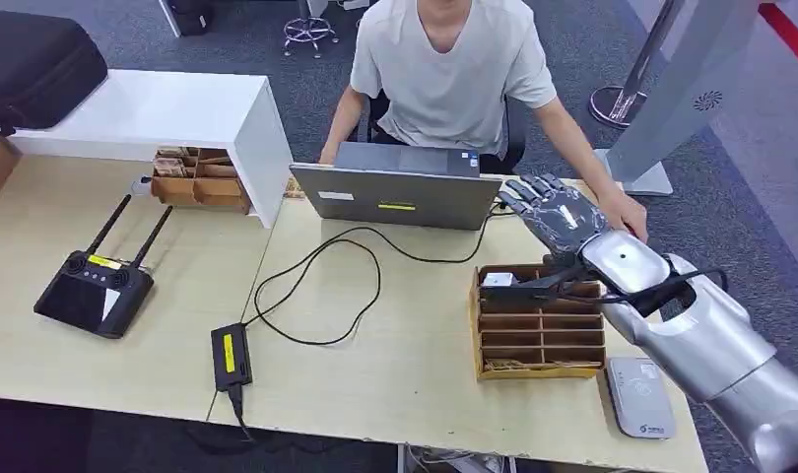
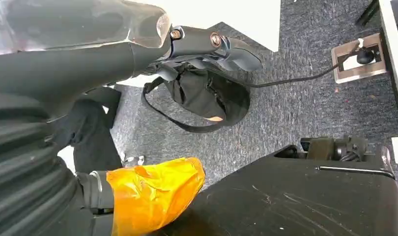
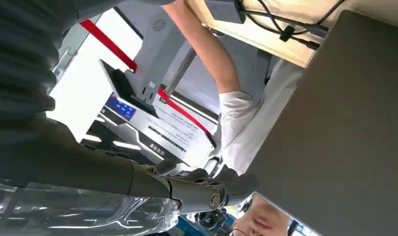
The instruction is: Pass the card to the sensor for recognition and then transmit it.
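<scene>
Quickly: right hand (image 1: 558,212) is up over the far right part of the table (image 1: 178,325), fingers stretched out flat and apart, nothing gripped, so released. In the right wrist view the same hand (image 3: 207,189) shows its fingers extended with nothing between them, next to the grey laptop lid (image 3: 344,128). The hand hangs above the far edge of the wooden organizer (image 1: 538,325), fingertips pointing toward the laptop (image 1: 395,192) and near the person's hand (image 1: 627,212) resting on the table. Card (image 1: 498,280): none that I can make out; the small white piece above the organizer's far-left compartment is too small to read any detail. Sensor (image 1: 641,396), a flat grey-white reader pad, lies at the near right edge of the table, just beside the organizer's near right corner, partly under the silver forearm. Left hand (image 2: 207,46) hangs over grey carpet near a black bag (image 2: 207,96); whether its fingers are spread or curled I cannot tell, nothing seen in it. Also on the table: black controller (image 1: 93,293) with two antennas at left, black power adapter (image 1: 231,355) with a cable (image 1: 316,286) looping to the laptop, white shelf (image 1: 149,113) at far left with a black case (image 1: 35,64) on top. Person (image 1: 454,69) in a pale shirt sits behind the laptop.
</scene>
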